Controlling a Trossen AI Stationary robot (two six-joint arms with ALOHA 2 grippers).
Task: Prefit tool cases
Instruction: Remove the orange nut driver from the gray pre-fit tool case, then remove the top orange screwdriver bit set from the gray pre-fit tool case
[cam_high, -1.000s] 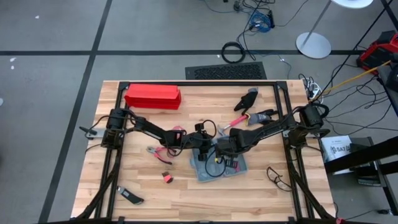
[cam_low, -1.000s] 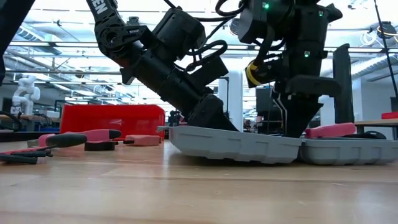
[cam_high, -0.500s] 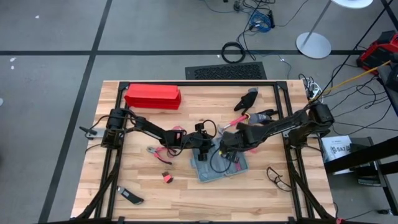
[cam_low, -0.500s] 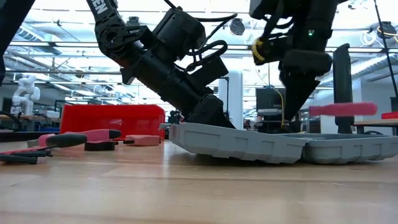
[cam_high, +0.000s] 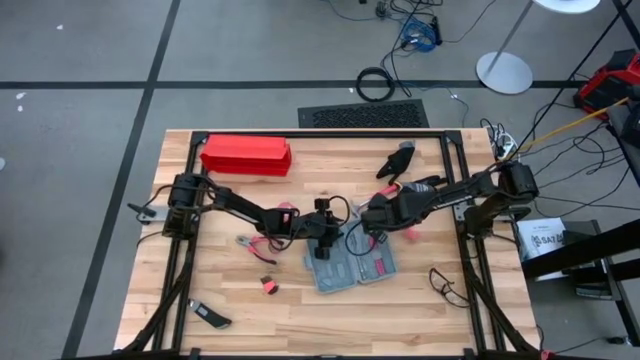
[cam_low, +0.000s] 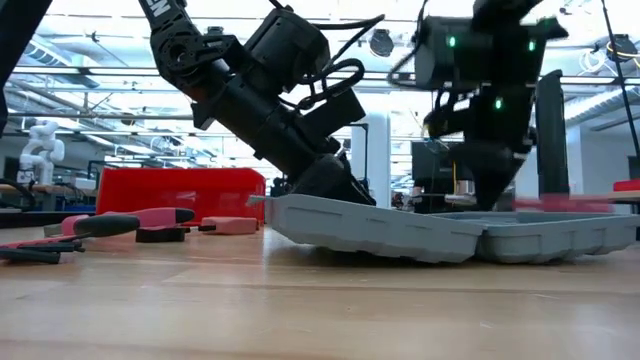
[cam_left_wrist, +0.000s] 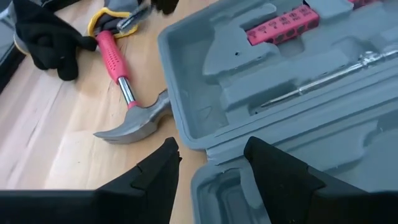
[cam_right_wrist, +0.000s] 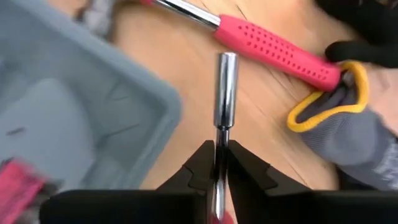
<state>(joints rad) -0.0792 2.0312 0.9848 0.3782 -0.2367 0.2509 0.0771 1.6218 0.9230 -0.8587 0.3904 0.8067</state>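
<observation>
The tool case (cam_high: 350, 262) lies open mid-table, one half tilted up. The left gripper (cam_left_wrist: 208, 163) sits at its rim, fingers half open, holding nothing. The right gripper (cam_right_wrist: 217, 163) hangs past the case's far edge, its jaws pinched narrow on a slim chrome rod (cam_right_wrist: 224, 93), perhaps a socket driver. Beneath it, the wrist camera catches a pink-handled hammer (cam_right_wrist: 273, 46) and a work glove (cam_right_wrist: 348, 124). From overhead the rod is too small to make out; a red box (cam_high: 246, 155) stands well apart.
</observation>
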